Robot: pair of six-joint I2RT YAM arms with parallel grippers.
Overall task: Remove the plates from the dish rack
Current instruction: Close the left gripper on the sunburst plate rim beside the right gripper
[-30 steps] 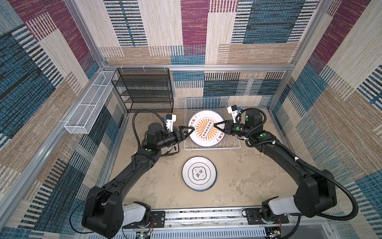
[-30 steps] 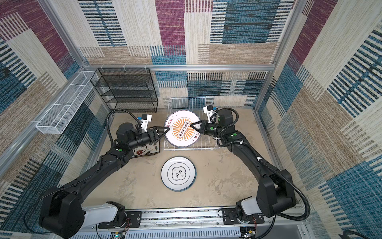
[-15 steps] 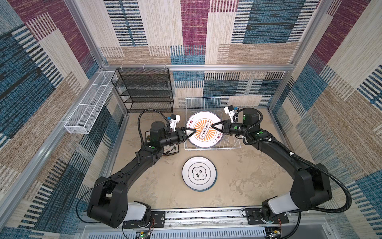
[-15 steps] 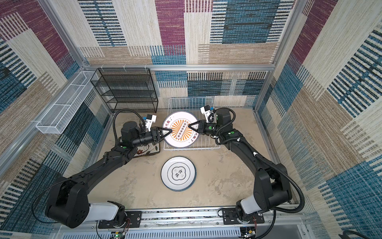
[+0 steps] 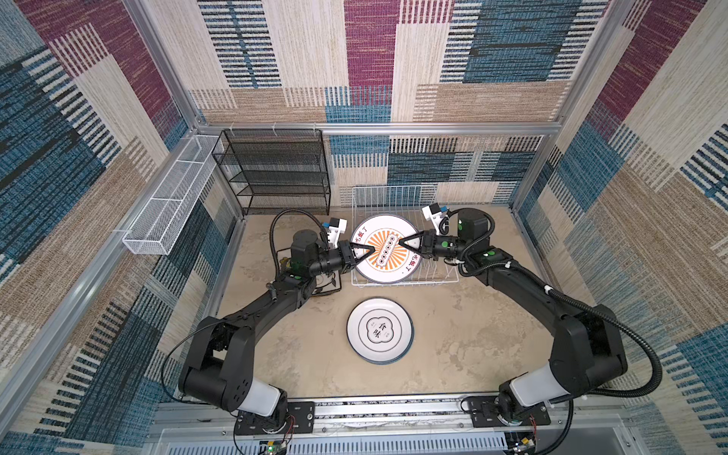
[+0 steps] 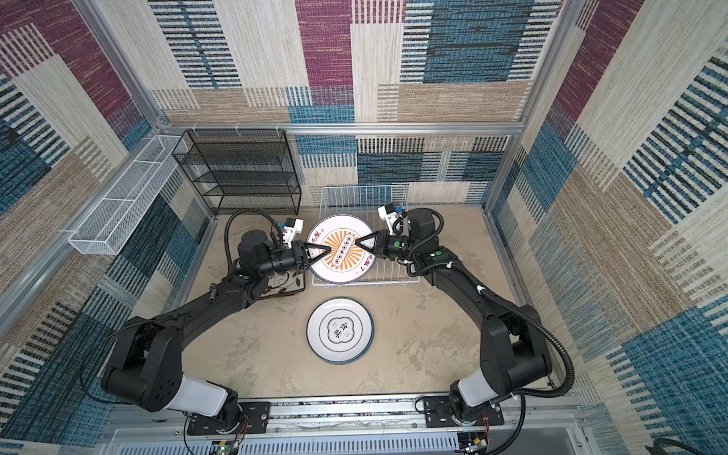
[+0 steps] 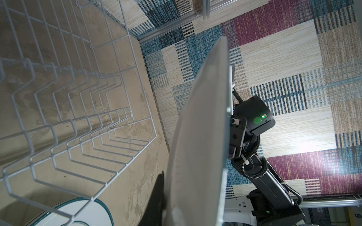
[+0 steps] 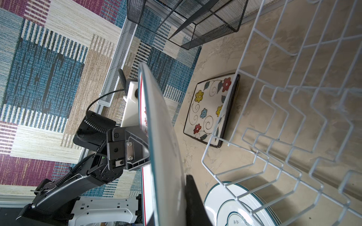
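A round plate (image 5: 384, 272) (image 6: 339, 273) with an orange sunburst face hangs tilted over the white wire dish rack (image 5: 394, 191) (image 6: 356, 193). My left gripper (image 5: 368, 252) (image 6: 325, 251) is shut on its left rim, and my right gripper (image 5: 402, 243) (image 6: 359, 243) is shut on its right rim. In the left wrist view the plate (image 7: 199, 146) shows edge-on with one dark finger (image 7: 157, 197) against its back. The right wrist view shows the same plate (image 8: 166, 156) and finger (image 8: 194, 201). The rack's tines (image 7: 78, 125) (image 8: 293, 97) hold nothing.
A stack of round white plates (image 5: 380, 330) (image 6: 339, 330) lies on the table in front of the rack. A square floral plate (image 8: 211, 109) (image 6: 283, 285) lies left of the rack, under my left arm. A black mesh shelf unit (image 5: 275, 169) and a white mesh basket (image 5: 169, 197) stand at the back left.
My left gripper has reached to the plate's left rim and shut on it. My right gripper has kept its hold, and the plate has barely shifted.
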